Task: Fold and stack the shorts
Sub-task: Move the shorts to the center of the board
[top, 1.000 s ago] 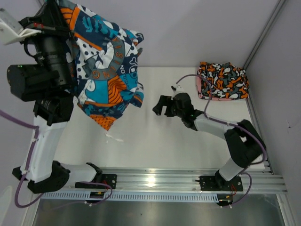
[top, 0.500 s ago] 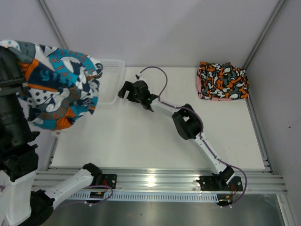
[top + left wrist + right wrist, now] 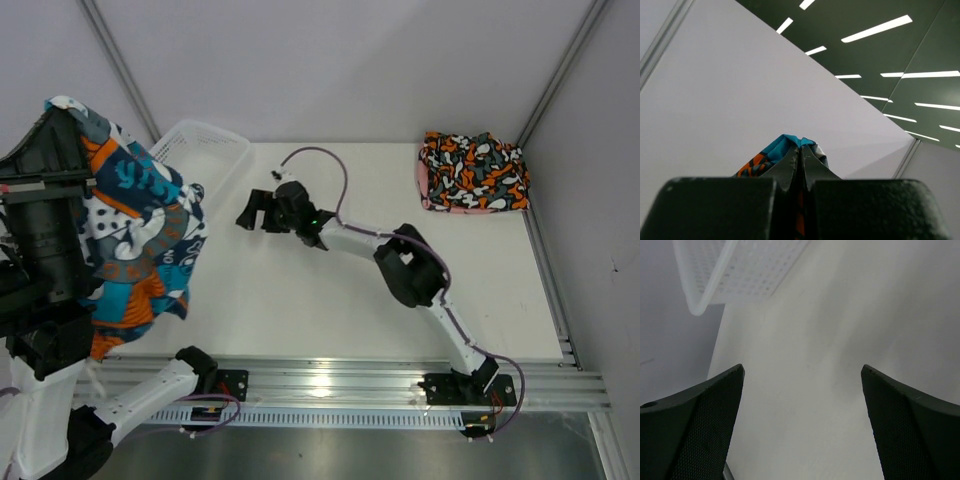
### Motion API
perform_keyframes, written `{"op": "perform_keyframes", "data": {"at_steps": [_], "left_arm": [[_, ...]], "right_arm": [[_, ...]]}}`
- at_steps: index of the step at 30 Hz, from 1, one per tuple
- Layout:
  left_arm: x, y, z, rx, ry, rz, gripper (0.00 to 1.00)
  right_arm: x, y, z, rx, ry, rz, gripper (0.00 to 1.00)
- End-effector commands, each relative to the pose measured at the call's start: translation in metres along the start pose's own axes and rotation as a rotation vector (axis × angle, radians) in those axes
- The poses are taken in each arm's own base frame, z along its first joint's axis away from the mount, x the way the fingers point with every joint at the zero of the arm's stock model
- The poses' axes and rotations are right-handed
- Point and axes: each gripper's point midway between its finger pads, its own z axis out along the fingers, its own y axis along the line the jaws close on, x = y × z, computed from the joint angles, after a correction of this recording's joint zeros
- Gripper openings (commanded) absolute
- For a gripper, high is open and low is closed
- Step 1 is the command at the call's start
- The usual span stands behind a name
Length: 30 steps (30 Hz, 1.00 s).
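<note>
My left gripper (image 3: 801, 150) is shut on the teal-navy shorts (image 3: 785, 145), with a fold of cloth showing over its tips. In the top view the left arm is raised high at the left and the teal-navy shorts (image 3: 140, 240) hang from it, off the table's left side. My right gripper (image 3: 255, 212) is open and empty, low over the table (image 3: 320, 300) beside the basket. Its wide-apart fingers (image 3: 710, 405) frame bare table. The black shorts with orange-white blotches (image 3: 472, 172) lie folded on the pink shorts (image 3: 424, 186) at the far right.
A white mesh basket (image 3: 200, 160) stands at the far left of the table, and it also shows in the right wrist view (image 3: 740, 270). Metal frame posts rise at the back left and back right. The arms' base rail runs along the near edge.
The left arm has swung the teal-navy shorts left and nearer, off the table's left side. The right gripper has reached left across the table to beside the basket, still open.
</note>
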Motion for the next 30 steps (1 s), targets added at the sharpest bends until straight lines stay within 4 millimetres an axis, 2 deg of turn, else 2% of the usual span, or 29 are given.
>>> {"op": "perform_keyframes", "data": {"at_steps": [1,2,3,4,5,6,7,8,9,10,11,12,13,14,15,16,17,19,20,21,22,23,24,26,27,29,30], "left_arm": [[0.031,-0.008,0.003,0.040,0.062,-0.049,0.00],[0.038,-0.008,0.003,0.044,0.077,-0.056,0.00],[0.044,-0.011,0.002,0.053,0.093,-0.082,0.00],[0.053,-0.010,0.000,0.054,0.113,-0.090,0.00],[0.063,-0.010,-0.001,0.055,0.135,-0.116,0.00],[0.069,-0.011,-0.003,0.065,0.150,-0.135,0.00],[0.080,-0.010,-0.006,0.065,0.172,-0.150,0.00],[0.095,-0.010,-0.010,0.064,0.205,-0.189,0.00],[0.102,-0.015,-0.012,0.093,0.225,-0.218,0.00],[0.120,-0.014,-0.016,0.096,0.263,-0.232,0.00],[0.136,-0.013,-0.021,0.092,0.303,-0.278,0.00],[0.154,-0.015,-0.028,0.113,0.345,-0.298,0.00],[0.163,-0.016,-0.032,0.124,0.369,-0.319,0.00],[0.179,-0.014,-0.039,0.117,0.407,-0.350,0.00],[0.192,-0.012,-0.045,0.118,0.435,-0.358,0.00],[0.200,-0.015,-0.051,0.127,0.459,-0.377,0.00],[0.209,-0.012,-0.059,0.116,0.477,-0.385,0.00],[0.222,-0.012,-0.070,0.098,0.494,-0.403,0.00],[0.233,-0.011,-0.075,0.088,0.513,-0.403,0.00],[0.244,-0.016,-0.083,0.093,0.545,-0.415,0.00],[0.252,-0.014,-0.085,0.062,0.553,-0.409,0.00],[0.272,-0.013,-0.090,0.041,0.591,-0.391,0.00],[0.283,-0.020,-0.096,0.043,0.620,-0.397,0.00],[0.303,-0.022,-0.100,0.015,0.639,-0.366,0.00],[0.325,-0.032,-0.105,0.016,0.681,-0.340,0.00],[0.348,-0.041,-0.103,0.012,0.710,-0.277,0.00],[0.384,-0.045,-0.109,0.005,0.775,-0.228,0.00]], "right_arm": [[-0.108,0.022,-0.075,-0.014,-0.215,-0.067,1.00],[-0.110,0.020,-0.087,-0.007,-0.222,-0.076,1.00],[-0.098,-0.005,-0.099,0.044,-0.204,-0.084,1.00],[-0.115,0.012,-0.127,0.029,-0.249,-0.102,0.99],[-0.101,-0.009,-0.139,0.085,-0.230,-0.114,0.99],[-0.106,-0.013,-0.154,0.101,-0.245,-0.121,0.99],[-0.123,0.004,-0.184,0.084,-0.296,-0.139,1.00],[-0.121,-0.001,-0.198,0.112,-0.292,-0.147,0.99],[-0.117,-0.020,-0.213,0.176,-0.296,-0.163,0.99],[-0.131,-0.004,-0.242,0.161,-0.345,-0.179,0.99],[-0.130,-0.008,-0.256,0.186,-0.345,-0.187,0.99],[-0.126,-0.020,-0.270,0.222,-0.345,-0.191,0.99],[-0.127,-0.021,-0.283,0.229,-0.353,-0.192,1.00],[-0.132,-0.010,-0.308,0.219,-0.381,-0.196,1.00],[-0.133,-0.010,-0.320,0.222,-0.387,-0.202,0.99],[-0.124,-0.021,-0.330,0.264,-0.363,-0.202,0.99],[-0.128,-0.011,-0.350,0.248,-0.395,-0.213,0.99],[-0.115,-0.013,-0.365,0.257,-0.364,-0.232,0.99],[-0.116,-0.006,-0.380,0.241,-0.385,-0.240,0.99],[-0.112,-0.006,-0.386,0.238,-0.382,-0.239,1.00],[-0.100,-0.014,-0.389,0.256,-0.354,-0.231,0.99],[-0.099,-0.011,-0.398,0.251,-0.367,-0.231,0.99],[-0.095,-0.013,-0.402,0.253,-0.364,-0.230,1.00],[-0.083,-0.022,-0.404,0.267,-0.337,-0.220,1.00],[-0.082,-0.021,-0.407,0.264,-0.342,-0.223,0.99],[-0.077,-0.028,-0.411,0.294,-0.325,-0.213,1.00],[-0.076,-0.026,-0.415,0.289,-0.324,-0.218,0.99]]}}
